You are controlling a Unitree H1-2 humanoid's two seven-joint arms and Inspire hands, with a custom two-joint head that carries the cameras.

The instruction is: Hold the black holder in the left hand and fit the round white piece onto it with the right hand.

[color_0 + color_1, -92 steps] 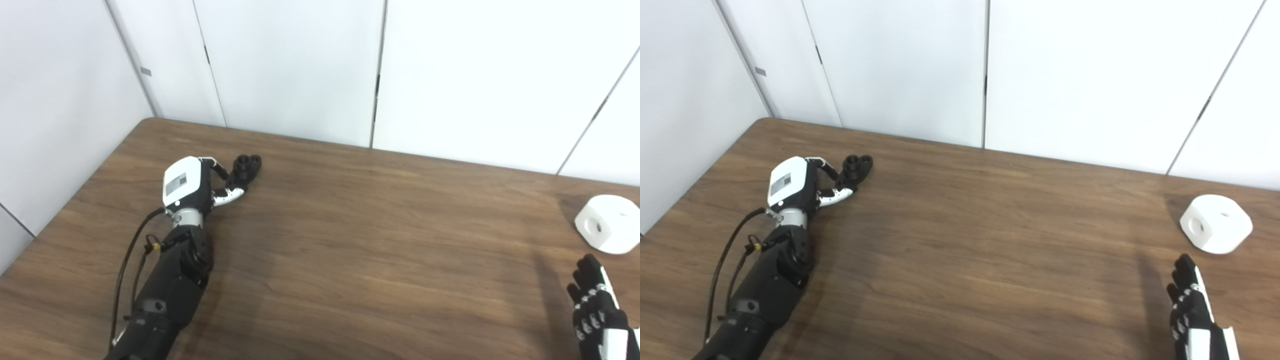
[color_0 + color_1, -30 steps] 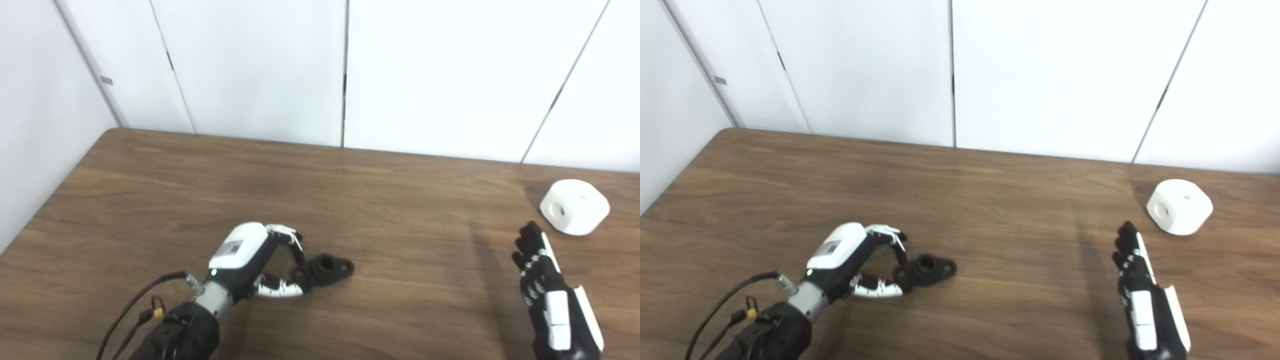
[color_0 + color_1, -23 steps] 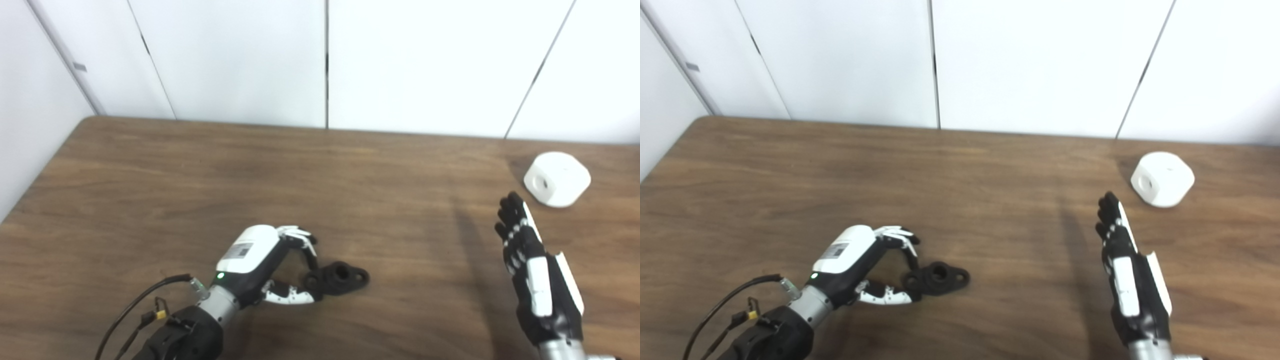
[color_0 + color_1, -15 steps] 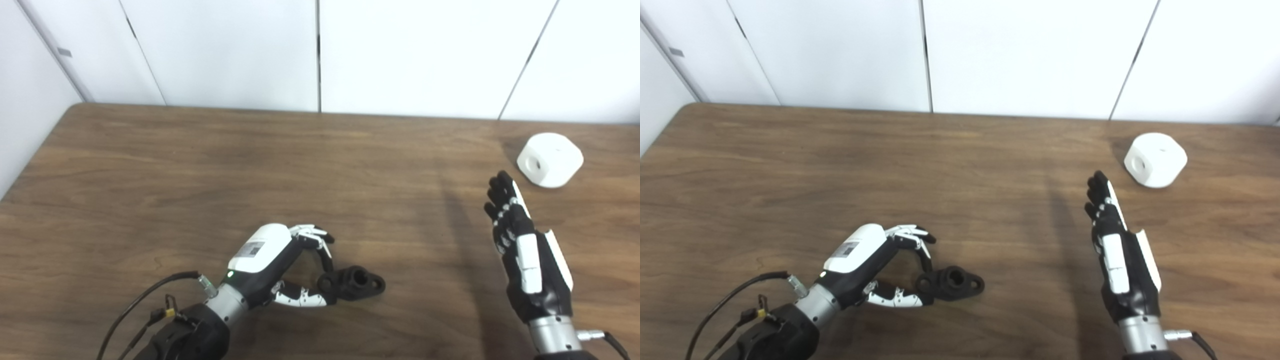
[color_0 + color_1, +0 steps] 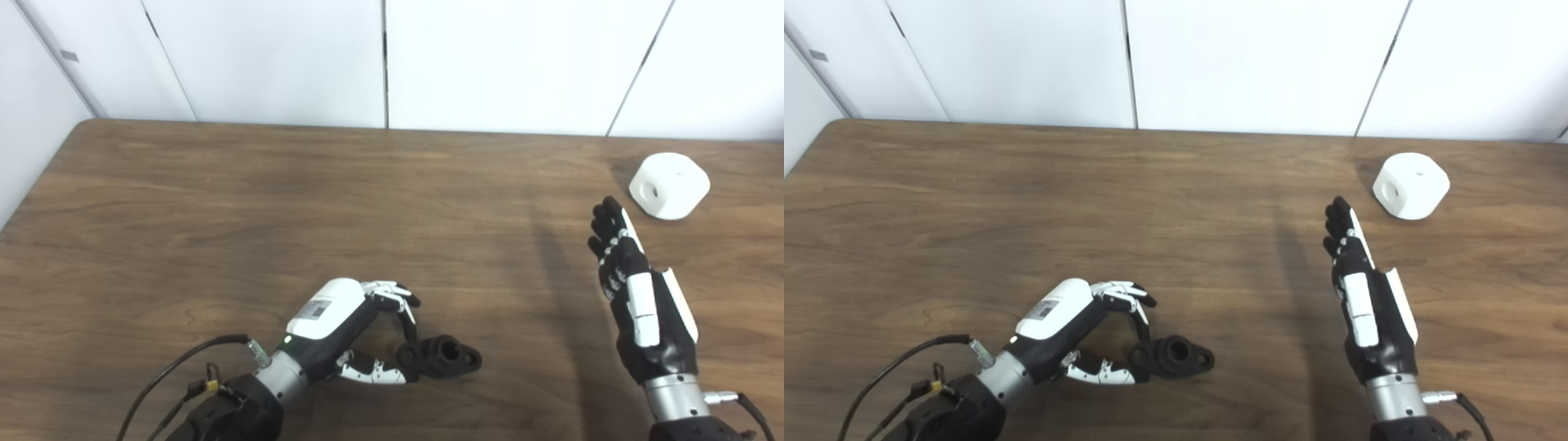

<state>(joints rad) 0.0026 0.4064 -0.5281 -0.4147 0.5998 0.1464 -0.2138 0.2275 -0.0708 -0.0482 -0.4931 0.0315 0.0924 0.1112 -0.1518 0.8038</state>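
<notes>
Left hand (image 5: 343,331) pinches black holder (image 5: 442,356) by near lug, holder low on table (image 5: 184,214). Right hand (image 5: 640,300) flat, fingers straight, holding nothing. Round white piece (image 5: 669,185) just beyond its fingertips, apart.

The left hand (image 5: 349,324) has a white back with a small label, black-and-white fingers (image 5: 392,294), a silver wrist with a green light and a black cable (image 5: 177,373). The right hand (image 5: 640,300) is black with white panels and a silver wrist.
</notes>
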